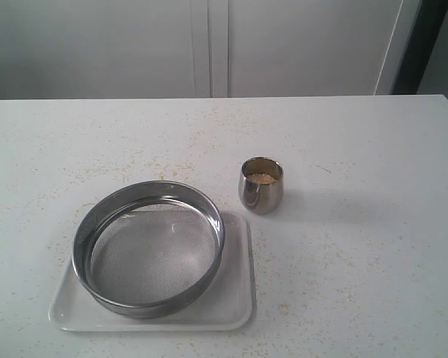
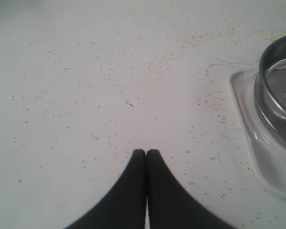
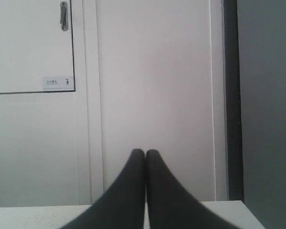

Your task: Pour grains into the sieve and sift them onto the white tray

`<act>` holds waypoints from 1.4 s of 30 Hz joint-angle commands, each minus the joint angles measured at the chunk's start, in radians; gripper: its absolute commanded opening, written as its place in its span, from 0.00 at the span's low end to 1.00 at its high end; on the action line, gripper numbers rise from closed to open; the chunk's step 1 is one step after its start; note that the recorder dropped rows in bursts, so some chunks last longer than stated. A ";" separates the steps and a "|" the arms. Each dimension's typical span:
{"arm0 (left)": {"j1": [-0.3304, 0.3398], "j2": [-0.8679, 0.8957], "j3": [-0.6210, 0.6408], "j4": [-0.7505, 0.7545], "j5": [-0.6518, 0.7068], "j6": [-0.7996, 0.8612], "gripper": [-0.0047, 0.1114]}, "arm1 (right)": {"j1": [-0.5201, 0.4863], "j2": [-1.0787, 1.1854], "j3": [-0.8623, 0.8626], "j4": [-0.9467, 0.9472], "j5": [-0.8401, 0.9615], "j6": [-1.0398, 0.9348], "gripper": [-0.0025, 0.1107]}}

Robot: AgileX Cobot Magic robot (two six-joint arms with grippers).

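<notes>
The round steel sieve stands on the white tray at the front left of the table, its mesh bare. Right of it, a small rounded steel cup holds the grains. Neither arm shows in the exterior view. In the left wrist view my left gripper is shut and empty above the grain-speckled tabletop, with the sieve's rim and the tray's corner off to one side. My right gripper is shut and empty too, pointing at a white cabinet beyond the table's far edge.
Stray grains lie scattered over the white tabletop, thickest behind the sieve. White cabinet doors stand behind the table. The table's right rear corner meets a dark gap.
</notes>
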 commanded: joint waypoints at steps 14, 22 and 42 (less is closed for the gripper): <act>0.002 -0.004 0.005 -0.010 0.000 -0.009 0.04 | 0.000 0.738 -0.037 -0.078 -0.639 0.055 0.02; 0.002 -0.004 0.005 -0.010 0.000 -0.009 0.04 | 0.000 1.100 -0.113 -0.276 -0.763 0.092 0.02; 0.002 -0.004 0.005 -0.010 0.000 -0.009 0.04 | 0.000 1.718 -0.312 -0.639 -0.900 0.084 0.02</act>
